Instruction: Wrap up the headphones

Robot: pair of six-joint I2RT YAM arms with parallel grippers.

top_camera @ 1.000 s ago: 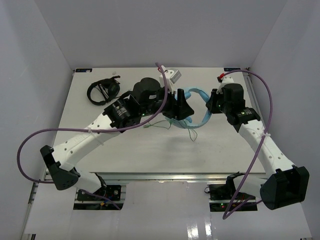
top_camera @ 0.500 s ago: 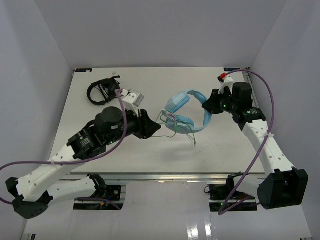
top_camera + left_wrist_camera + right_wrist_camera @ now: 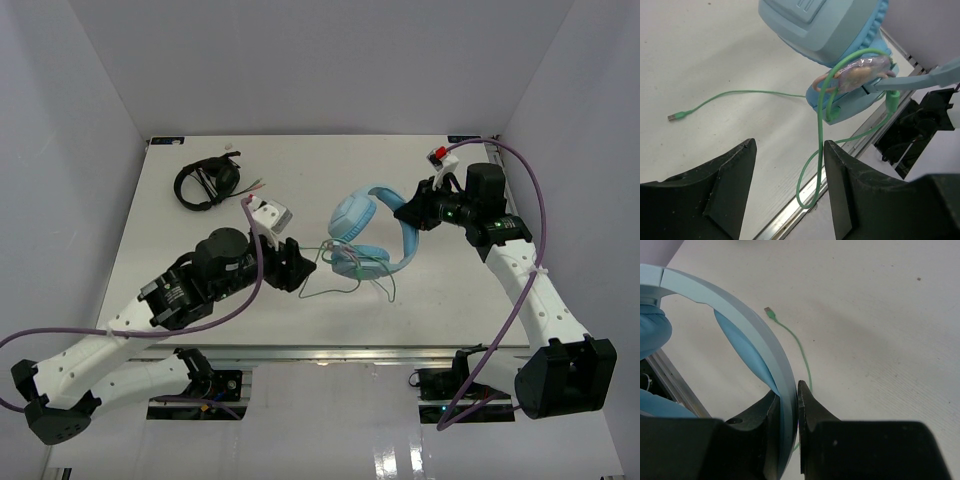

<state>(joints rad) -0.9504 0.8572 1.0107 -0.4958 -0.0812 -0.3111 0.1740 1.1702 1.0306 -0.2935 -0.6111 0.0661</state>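
Observation:
The light blue headphones [image 3: 372, 232] hang just above the table's middle, with my right gripper [image 3: 408, 213] shut on the headband [image 3: 742, 320]. Their thin green cable [image 3: 345, 272] is wound a few turns around one ear cup [image 3: 840, 30], and the rest trails loose on the table to a plug [image 3: 677, 116]. My left gripper [image 3: 300, 264] stands open just left of the headphones. In the left wrist view a hanging loop of cable [image 3: 818, 150] passes between its fingers, close to the right finger [image 3: 840, 170], and is not clamped. The right wrist view shows the cable [image 3: 801, 349] lying under the headband.
Black headphones [image 3: 206, 184] lie at the table's far left corner. The table's metal front rail [image 3: 790, 220] runs just below the hanging cable loop. White walls enclose the table [image 3: 180, 250] on three sides.
My left arm has pulled back from over the headphones toward the near left; its jaws narrowed, then opened again. The headphones have turned slightly in the right gripper, and more cable now trails loose.

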